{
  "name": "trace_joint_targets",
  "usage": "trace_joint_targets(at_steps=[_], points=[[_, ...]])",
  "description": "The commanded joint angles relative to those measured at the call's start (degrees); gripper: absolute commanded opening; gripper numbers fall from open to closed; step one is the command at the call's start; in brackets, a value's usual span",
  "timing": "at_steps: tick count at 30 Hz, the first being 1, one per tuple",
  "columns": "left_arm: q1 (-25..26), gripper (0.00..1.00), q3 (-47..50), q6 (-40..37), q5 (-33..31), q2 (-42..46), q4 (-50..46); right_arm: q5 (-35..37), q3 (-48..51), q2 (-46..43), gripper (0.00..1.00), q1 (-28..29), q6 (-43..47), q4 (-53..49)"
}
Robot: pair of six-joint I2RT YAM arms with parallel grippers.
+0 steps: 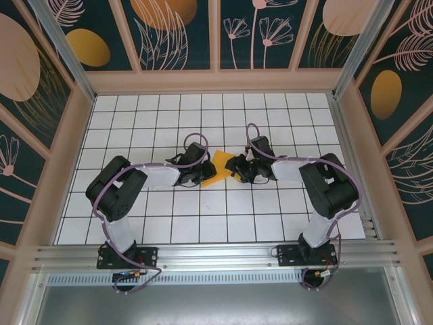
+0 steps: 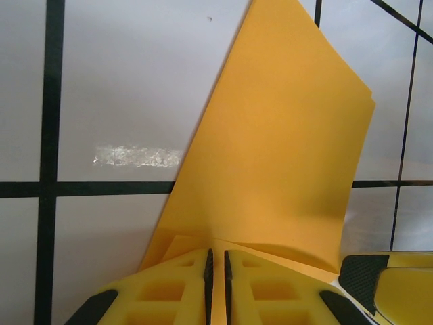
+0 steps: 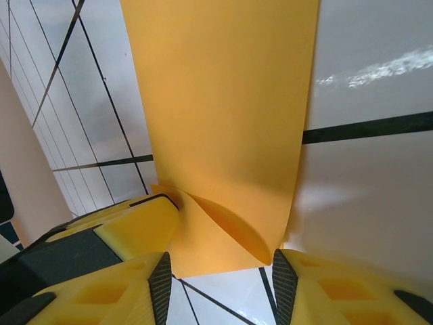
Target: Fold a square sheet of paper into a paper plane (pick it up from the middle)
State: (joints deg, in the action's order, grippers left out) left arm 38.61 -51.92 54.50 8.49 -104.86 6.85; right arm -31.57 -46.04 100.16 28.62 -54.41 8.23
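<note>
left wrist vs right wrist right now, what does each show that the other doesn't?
Left wrist alone: the left gripper shut on the paper's edge, jaws nearly touching, and a pale scuff mark on the floor.
Right wrist alone: the right gripper with jaws parted, a curled fold of the paper between them; whether it is clamped is unclear.
Both: the square sheet of paper, orange-yellow, over the white gridded table.

No writing, label, brand mark, number or sign can be read anywhere in these views. The thin orange-yellow square sheet of paper is plain on every face that shows. The white tabletop around that sheet bears black grid lines and a pale scuff mark, and the dark teal wall panels behind it carry painted leaves, flowers and ovals, no lettering.
</note>
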Motion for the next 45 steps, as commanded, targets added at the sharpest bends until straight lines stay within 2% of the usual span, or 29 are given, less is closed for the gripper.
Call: trace_joint_targets(at_steps=[1, 6, 21, 29, 39, 45], points=[[-0.4, 0.17, 0.6, 0.3, 0.1, -0.8, 0.1, -0.2, 0.1, 1.3, 0.45, 0.2, -0.7, 0.2], [-0.4, 0.17, 0.7, 0.3, -0.1, -0.8, 0.0, 3.2, 0.6, 0.0, 0.46, 0.1, -0.7, -2.3], [-0.5, 0.16, 0.8, 0.3, 0.3, -0.8, 0.1, -1.2, -0.1, 1.8, 0.37, 0.1, -1.1, 1.3], [-0.5, 0.17, 0.9, 0.5, 0.3, -0.8, 0.1, -1.2, -0.4, 2.4, 0.38, 0.2, -1.2, 0.9], [-0.6, 0.16, 1.3, 0.8, -0.6, -0.5, -0.4, 2.7, 0.0, 0.2, 0.40, 0.2, -1.4, -2.0], [-0.7, 0.16, 1.3, 1.0, -0.1, -0.5, 0.1, -1.0, -0.4, 1.8, 0.37, 0.3, -2.0, 0.7]])
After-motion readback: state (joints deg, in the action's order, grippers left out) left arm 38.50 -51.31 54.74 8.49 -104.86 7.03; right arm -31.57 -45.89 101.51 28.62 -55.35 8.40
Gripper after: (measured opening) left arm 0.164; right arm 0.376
